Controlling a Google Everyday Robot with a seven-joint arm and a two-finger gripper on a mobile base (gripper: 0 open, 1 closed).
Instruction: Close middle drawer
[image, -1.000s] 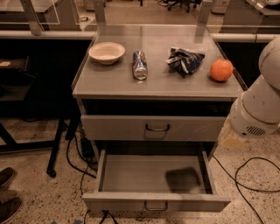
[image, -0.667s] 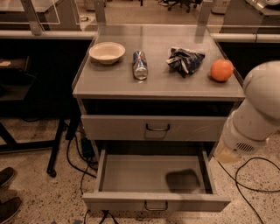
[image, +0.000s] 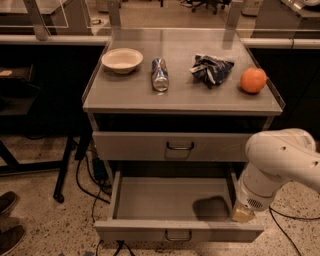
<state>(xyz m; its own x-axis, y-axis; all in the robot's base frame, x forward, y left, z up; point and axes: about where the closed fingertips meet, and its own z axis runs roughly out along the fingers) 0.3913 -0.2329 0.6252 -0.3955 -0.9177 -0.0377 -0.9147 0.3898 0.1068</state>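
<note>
Four things sit in a row on the grey cabinet top: a pale bowl at the left, a drinks can lying on its side, a crumpled dark snack bag, and an orange near the right edge, each apart from its neighbour. Below the top, the upper drawer is pushed in, with a wire loop handle at the centre of its front. Under it the middle drawer is pulled far out toward the camera, its grey floor in full view with a dark shadow patch toward the right, and its own small loop handle on the front panel. The robot's white arm curves in from the right edge and bends down, bringing the gripper low at the drawer's right front corner, just above the front panel; whether the claw is released or clenched I cannot tell. Cables trail on the speckled floor at the left, and two dark shoes show at the lower left edge
</note>
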